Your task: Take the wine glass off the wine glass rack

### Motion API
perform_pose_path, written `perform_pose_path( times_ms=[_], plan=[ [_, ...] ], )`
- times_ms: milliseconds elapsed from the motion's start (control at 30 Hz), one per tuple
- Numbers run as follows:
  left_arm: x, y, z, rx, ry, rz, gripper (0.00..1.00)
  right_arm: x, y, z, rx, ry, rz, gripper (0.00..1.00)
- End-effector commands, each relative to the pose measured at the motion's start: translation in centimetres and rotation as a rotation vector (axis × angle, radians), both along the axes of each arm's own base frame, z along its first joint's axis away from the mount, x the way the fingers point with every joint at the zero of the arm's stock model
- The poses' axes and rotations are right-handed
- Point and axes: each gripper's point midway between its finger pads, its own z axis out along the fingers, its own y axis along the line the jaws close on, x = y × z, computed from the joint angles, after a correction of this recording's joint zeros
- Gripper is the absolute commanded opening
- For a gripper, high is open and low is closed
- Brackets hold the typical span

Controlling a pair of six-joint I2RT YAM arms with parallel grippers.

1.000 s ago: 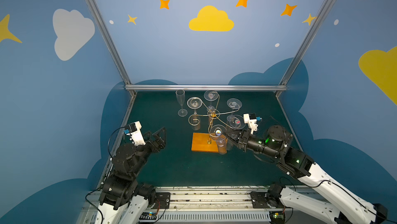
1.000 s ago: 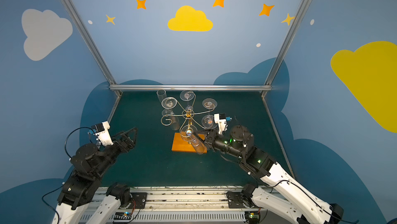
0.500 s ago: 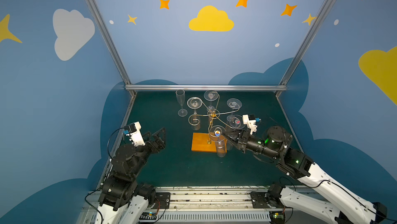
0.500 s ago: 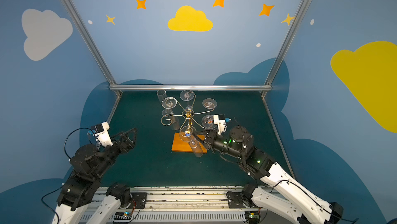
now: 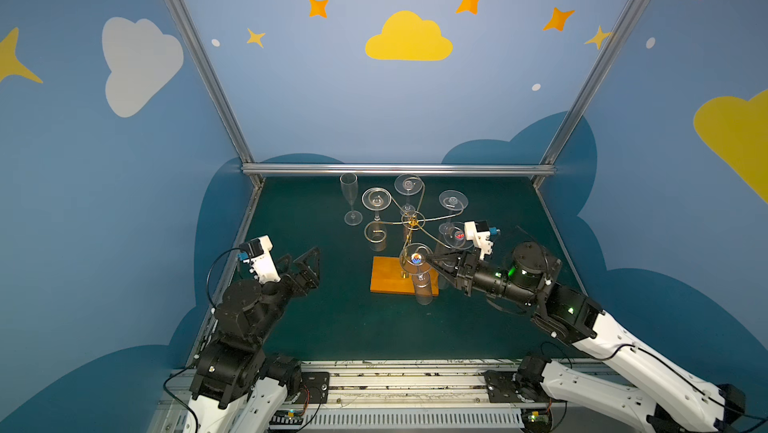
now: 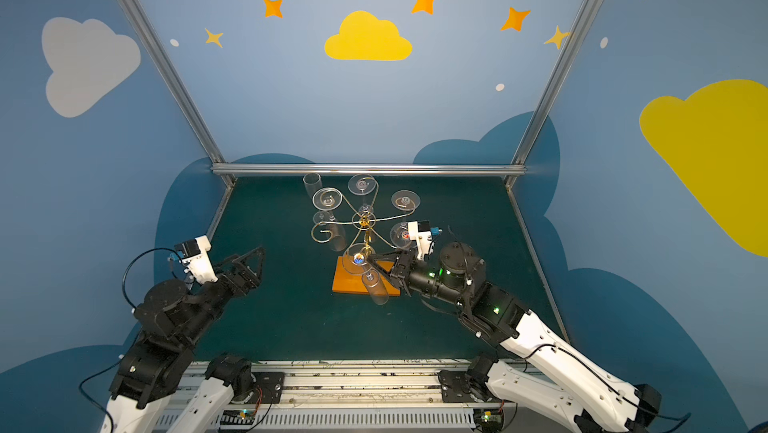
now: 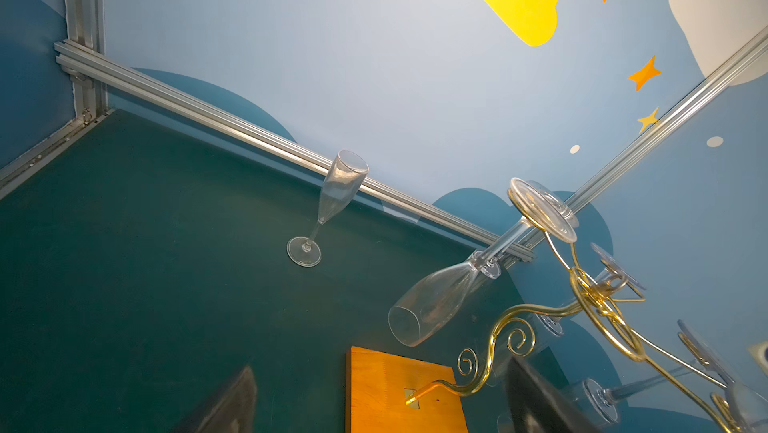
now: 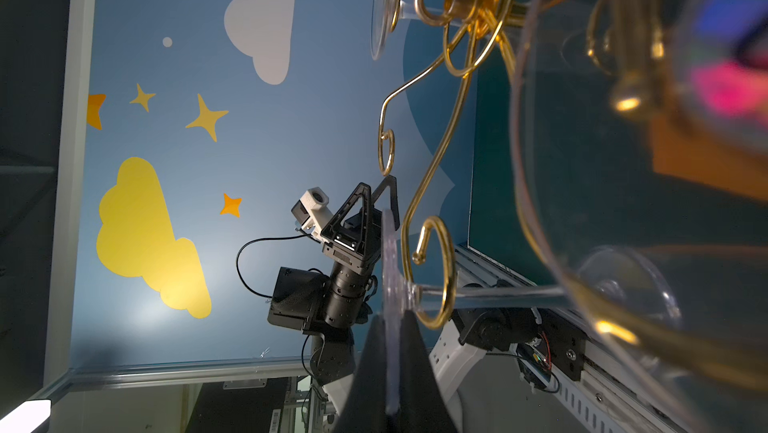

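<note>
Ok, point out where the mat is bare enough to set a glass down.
Bare mat between the left claw and the wooden base, and along the front rail. Crowded around the rack, its hanging glasses and the standing glass.

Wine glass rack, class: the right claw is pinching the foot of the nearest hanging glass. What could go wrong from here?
The glass has its stem inside the gold curl; a pull in the wrong direction could snag it and tip the rack.
The right claw grips only the thin edge of the foot, so the glass may swing or slip.
A neighbouring glass hangs close beside the claw and could be knocked.
</note>
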Motion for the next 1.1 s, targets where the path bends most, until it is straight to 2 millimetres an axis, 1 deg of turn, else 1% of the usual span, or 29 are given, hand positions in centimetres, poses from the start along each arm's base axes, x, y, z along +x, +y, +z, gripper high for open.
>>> perform_pose_path(
  times_ms=[0, 267, 433, 567, 667, 900, 1067],
  plan=[
    [-0.1, -0.2, 0.2, 0.008, -0.025, -0.015, 0.93, -0.7, -0.1, 3.9, 0.086, -0.066, 0.019, 0.0],
    [0.0, -0.3, 0.4, -0.001, -0.037, -0.02, 0.93, -0.4, 0.7, 5.0, 0.106, -0.072, 0.03, 0.0],
    [0.0, -0.4, 0.6, -0.006, -0.042, -0.026, 0.93, 0.2, 1.3, 5.7, 0.136, -0.064, 0.021, 0.0],
    [0.0, -0.5, 0.5, -0.007, -0.041, -0.028, 0.93, 0.7, 1.7, 5.7, 0.151, -0.044, 0.008, 0.0],
    [0.0, -0.4, 0.5, -0.007, -0.041, -0.026, 0.93, 1.3, 1.5, 5.8, 0.152, -0.044, -0.027, 0.0],
    [-0.1, -0.4, 0.5, -0.011, -0.039, -0.026, 0.93, 2.4, 0.1, 5.8, 0.161, -0.038, -0.127, 0.0],
    [0.0, -0.6, 0.4, -0.022, -0.034, -0.033, 0.93, 2.9, -0.5, 5.0, 0.195, -0.005, -0.171, 0.0]
  ],
)
